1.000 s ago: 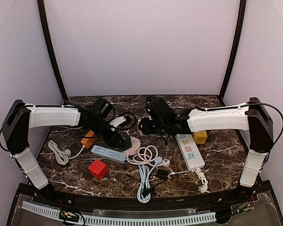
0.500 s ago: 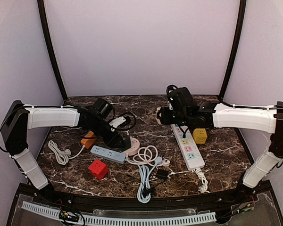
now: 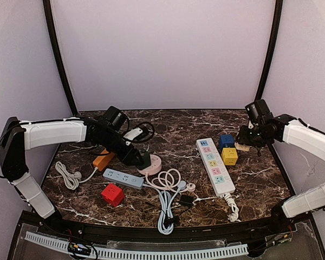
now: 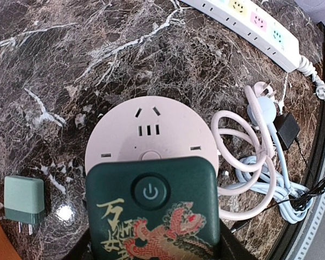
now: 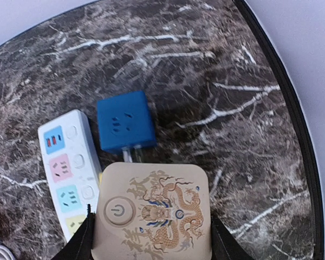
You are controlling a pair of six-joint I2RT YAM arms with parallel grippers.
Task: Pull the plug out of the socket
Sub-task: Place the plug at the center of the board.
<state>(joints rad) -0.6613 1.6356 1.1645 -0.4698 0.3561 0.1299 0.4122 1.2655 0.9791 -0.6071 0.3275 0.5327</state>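
The right pincer (image 5: 151, 241) pinches a cream plug block (image 5: 154, 214), free of any socket, beside the blue cube (image 5: 123, 122) at frame right. The left pincer (image 4: 151, 246) clamps a green block (image 4: 151, 206) at the pink round socket (image 4: 151, 127), lower centre; already pulled free, I'd judge.

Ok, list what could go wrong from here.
The beige cube hangs in the right jaws close by the blue cube and white strip; lowering it here may knock them. The green cube, held by the left jaws, sits over the pink socket; lowering could knock that socket into the coiled cables.
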